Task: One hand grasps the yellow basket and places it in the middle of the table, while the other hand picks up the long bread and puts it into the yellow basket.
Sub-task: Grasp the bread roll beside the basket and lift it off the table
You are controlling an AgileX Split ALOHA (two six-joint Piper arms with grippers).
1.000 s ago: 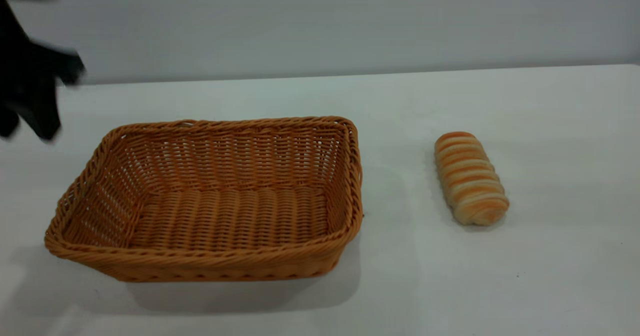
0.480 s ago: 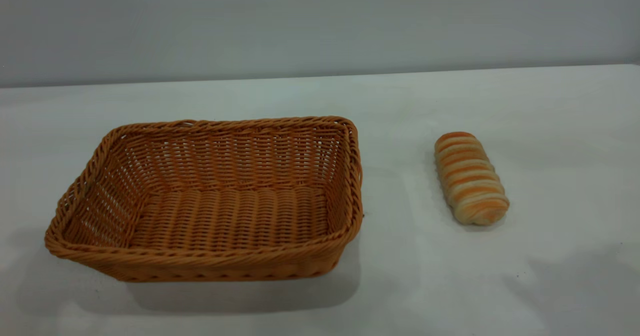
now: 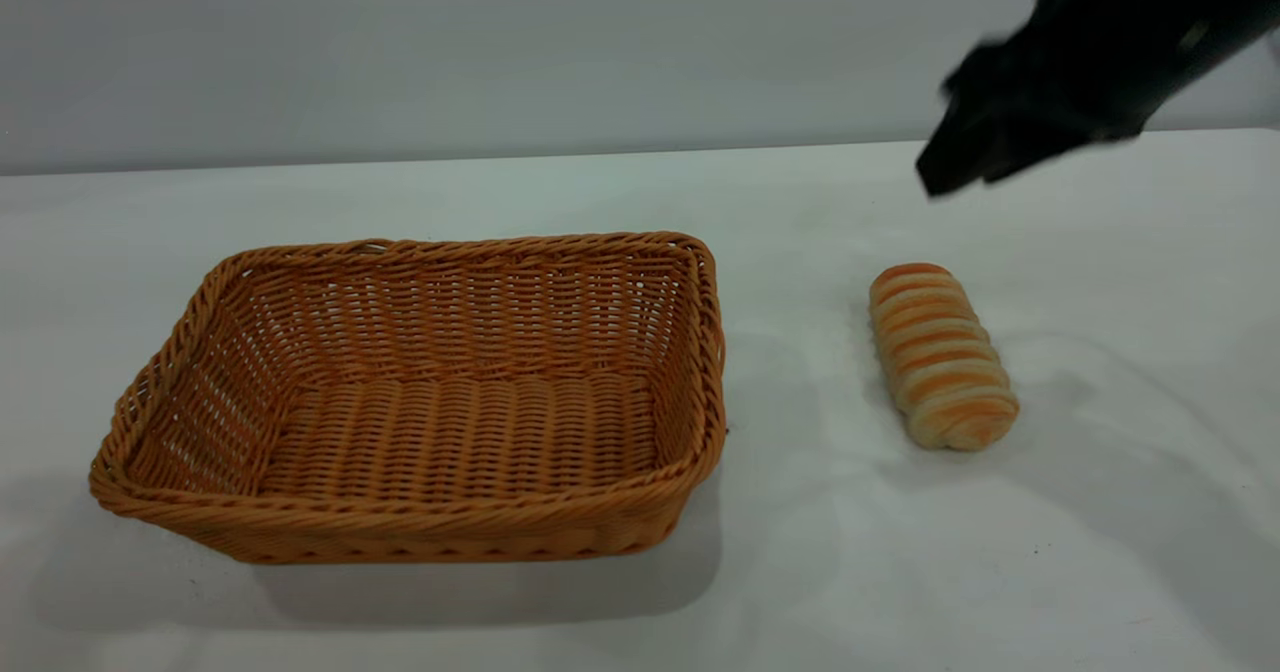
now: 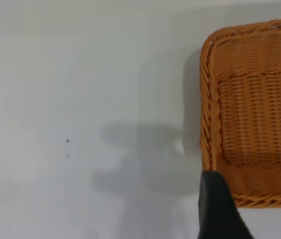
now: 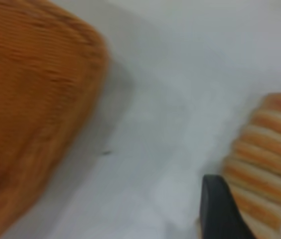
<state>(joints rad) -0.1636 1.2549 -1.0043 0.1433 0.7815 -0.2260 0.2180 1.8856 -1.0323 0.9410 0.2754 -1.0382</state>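
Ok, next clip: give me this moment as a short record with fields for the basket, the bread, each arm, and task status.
basket: yellow basket empty, upright on the table, left of centre
bread: long bread lying on the table to the right of the basket, apart from it
right arm: right gripper in the air above and behind the bread, not touching it; fingers apart
left arm: out of the exterior view; left gripper over the basket's rim, one finger visible
status: nothing grasped; bread not yet in the basket

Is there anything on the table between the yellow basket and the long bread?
No: the exterior view shows only bare table between the yellow basket and the long bread.
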